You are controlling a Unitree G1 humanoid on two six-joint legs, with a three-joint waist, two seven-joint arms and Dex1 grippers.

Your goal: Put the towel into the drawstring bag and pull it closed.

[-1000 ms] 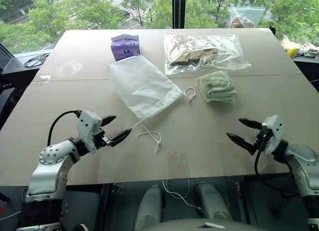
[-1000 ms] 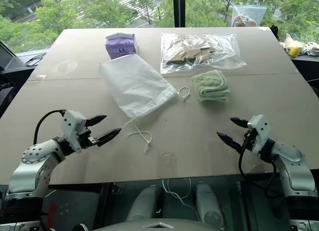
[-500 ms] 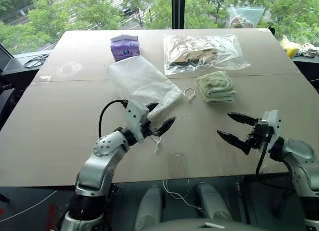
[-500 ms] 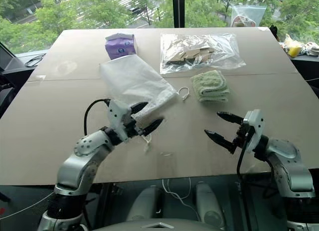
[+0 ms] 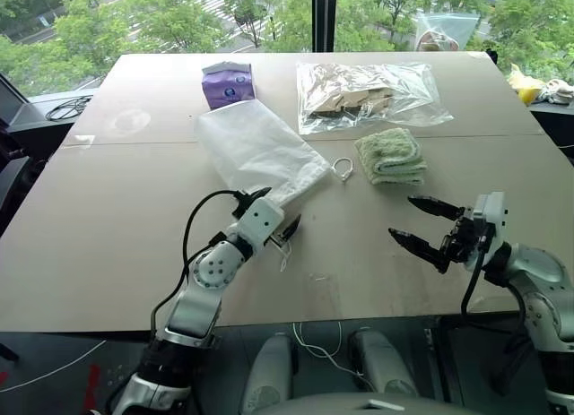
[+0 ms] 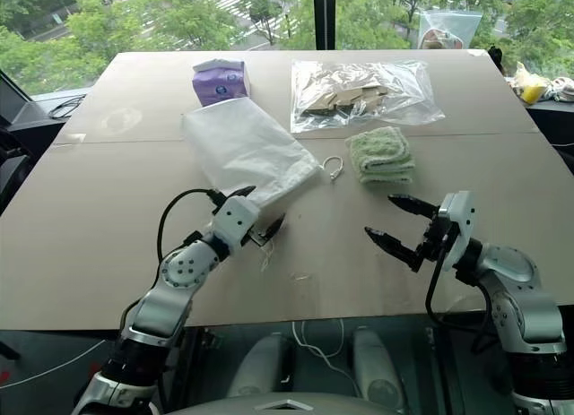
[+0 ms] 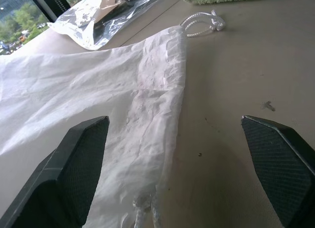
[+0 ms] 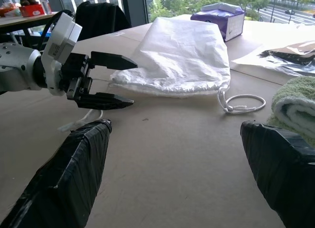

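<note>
The left gripper (image 5: 276, 211) has been brought in over the table from just left of the cord to the gathered mouth of the bag (image 5: 256, 151), fingers spread and empty, beside the loose cord (image 5: 280, 247). The right gripper (image 5: 425, 226) has been raised slightly, fingers also spread, nothing held. The towel (image 5: 389, 155) lies folded on the table (image 5: 108, 209), just right of the bag, untouched. A grasp on the bag mouth is judged to be next.

1 towel (image 5: 389, 157); 1 drawstring bag (image 5: 256, 151); 1 packet (image 5: 227, 82)
</note>
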